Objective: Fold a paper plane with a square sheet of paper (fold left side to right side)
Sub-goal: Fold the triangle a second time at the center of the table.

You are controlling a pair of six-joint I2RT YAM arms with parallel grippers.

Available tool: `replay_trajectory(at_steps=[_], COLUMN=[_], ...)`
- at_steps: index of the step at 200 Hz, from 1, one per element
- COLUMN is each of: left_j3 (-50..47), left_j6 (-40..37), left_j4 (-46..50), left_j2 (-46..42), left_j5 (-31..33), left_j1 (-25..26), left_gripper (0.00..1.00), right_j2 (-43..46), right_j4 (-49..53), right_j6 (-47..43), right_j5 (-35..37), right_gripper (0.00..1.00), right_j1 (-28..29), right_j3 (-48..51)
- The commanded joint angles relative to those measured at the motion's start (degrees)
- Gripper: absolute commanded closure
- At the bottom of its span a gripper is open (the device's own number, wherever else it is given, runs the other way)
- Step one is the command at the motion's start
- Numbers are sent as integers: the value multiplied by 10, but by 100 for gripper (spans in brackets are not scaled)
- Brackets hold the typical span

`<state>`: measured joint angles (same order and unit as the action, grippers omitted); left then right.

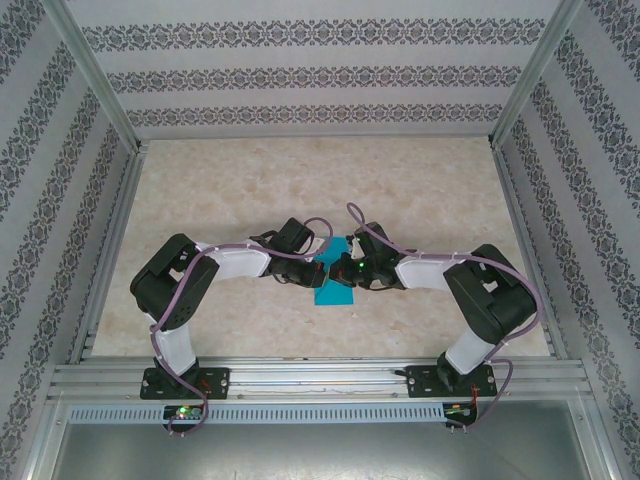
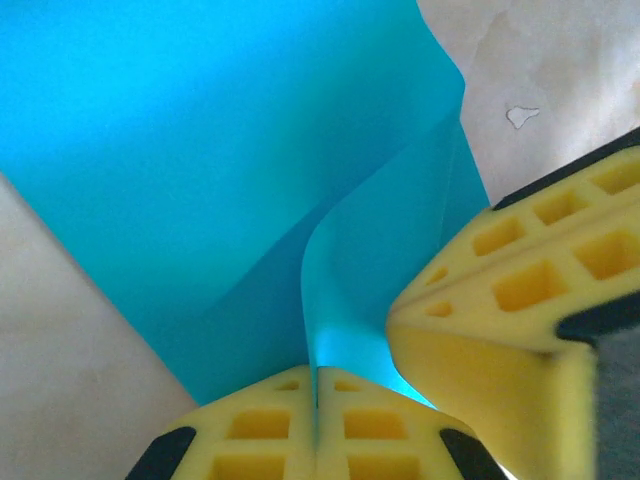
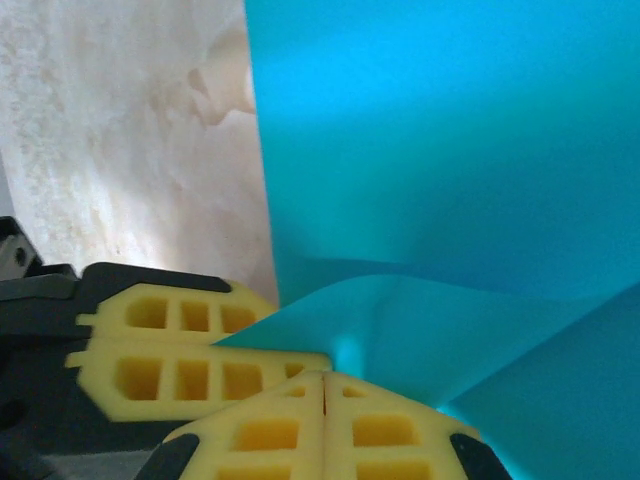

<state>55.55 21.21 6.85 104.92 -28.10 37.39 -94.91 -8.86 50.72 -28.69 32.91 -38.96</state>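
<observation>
- Two arms meet at the middle of the beige marbled table [image 1: 300,180]. Their wrists crowd over the square sheet of paper [image 1: 333,293], leaving its teal near edge showing below them.
- The left gripper [image 2: 316,385] has its yellow pads pressed together on a raised ridge of the sheet. The ridge curls up from the part lying flat on the table.
- The right gripper [image 3: 323,385] is shut empty, its tips against a lifted flap of the paper.
- Seen from the left wrist, the right gripper's fingers [image 2: 470,340] sit just beside the left pair, blocking that side of the sheet.
- Purple cables [image 1: 326,222] loop over the wrists.
- Patterned walls [image 1: 300,75] enclose three sides, and an aluminium rail [image 1: 320,372] carries both bases.
</observation>
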Motion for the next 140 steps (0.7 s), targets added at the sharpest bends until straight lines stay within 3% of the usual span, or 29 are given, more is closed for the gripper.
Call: replay_trajectory(at_steps=[1,80,140], left_j3=[4,6,5], left_j6=[-14,-16,-10], left_j4=[40,47,49], left_j2=[19,21,0], left_j5=[13,14,27], left_j1=[-6,-6,-6], left_gripper=[99,97,87], right_j2=[-12,-20,-19], right_j4=[-7,24,36], right_j6=[-4,-17,-12], right_j5=[12,34,44], right_gripper=[100,100,100], right_j1=[9,11,11], right_j3=[-9,-6,11])
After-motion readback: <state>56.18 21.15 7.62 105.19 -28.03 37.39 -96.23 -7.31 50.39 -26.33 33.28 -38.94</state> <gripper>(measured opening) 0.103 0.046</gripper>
